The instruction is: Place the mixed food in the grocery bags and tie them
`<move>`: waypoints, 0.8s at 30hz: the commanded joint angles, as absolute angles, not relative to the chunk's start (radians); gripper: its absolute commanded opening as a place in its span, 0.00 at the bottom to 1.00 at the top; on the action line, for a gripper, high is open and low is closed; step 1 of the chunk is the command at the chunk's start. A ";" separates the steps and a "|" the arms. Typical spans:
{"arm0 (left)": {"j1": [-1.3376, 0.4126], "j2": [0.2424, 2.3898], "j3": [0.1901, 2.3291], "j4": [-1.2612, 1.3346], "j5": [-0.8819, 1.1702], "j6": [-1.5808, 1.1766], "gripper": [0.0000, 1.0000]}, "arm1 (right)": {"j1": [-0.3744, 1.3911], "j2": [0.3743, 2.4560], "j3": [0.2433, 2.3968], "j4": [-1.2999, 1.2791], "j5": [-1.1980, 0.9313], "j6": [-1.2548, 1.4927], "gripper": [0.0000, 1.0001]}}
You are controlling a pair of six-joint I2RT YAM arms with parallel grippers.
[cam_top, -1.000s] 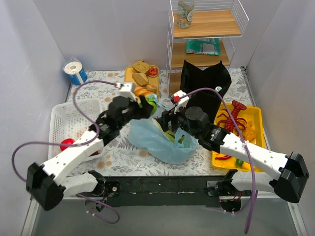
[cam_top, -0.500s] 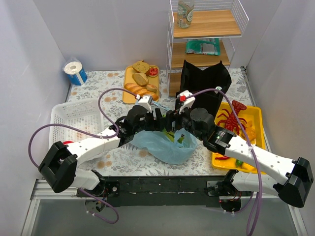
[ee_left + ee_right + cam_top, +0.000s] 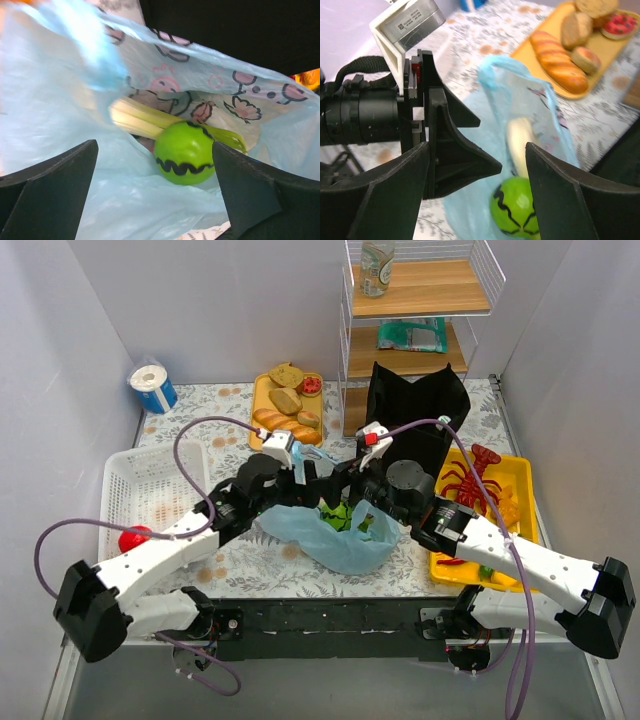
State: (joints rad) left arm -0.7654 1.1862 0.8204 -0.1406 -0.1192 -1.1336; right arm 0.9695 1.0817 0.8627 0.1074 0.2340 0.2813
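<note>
Looking down from above, you see a flower-print tablecloth boxed in by plain pale walls, with a wire shelf in the upper right corner. The blue bag lies crumpled at the centre of the frame, and the black bag stands upright just behind it. Your left gripper and right gripper meet over the blue bag's mouth, both with jaws spread wide and nothing pinched between them. Inside the bag rest a green ball and a pale stalk, touching. The bread loaf sits on the orange tray at upper centre. A white basket is at the left and a yellow tray at the right.
</note>
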 commanded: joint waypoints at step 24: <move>-0.175 2.088 1.695 -0.264 0.012 -1.044 0.72 | 0.962 1.246 0.972 0.021 0.239 0.293 0.81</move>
State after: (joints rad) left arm -0.1764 2.0678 1.5883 -0.2192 0.0204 -1.0111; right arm 0.9581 1.2243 0.9085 0.0177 0.2569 0.2745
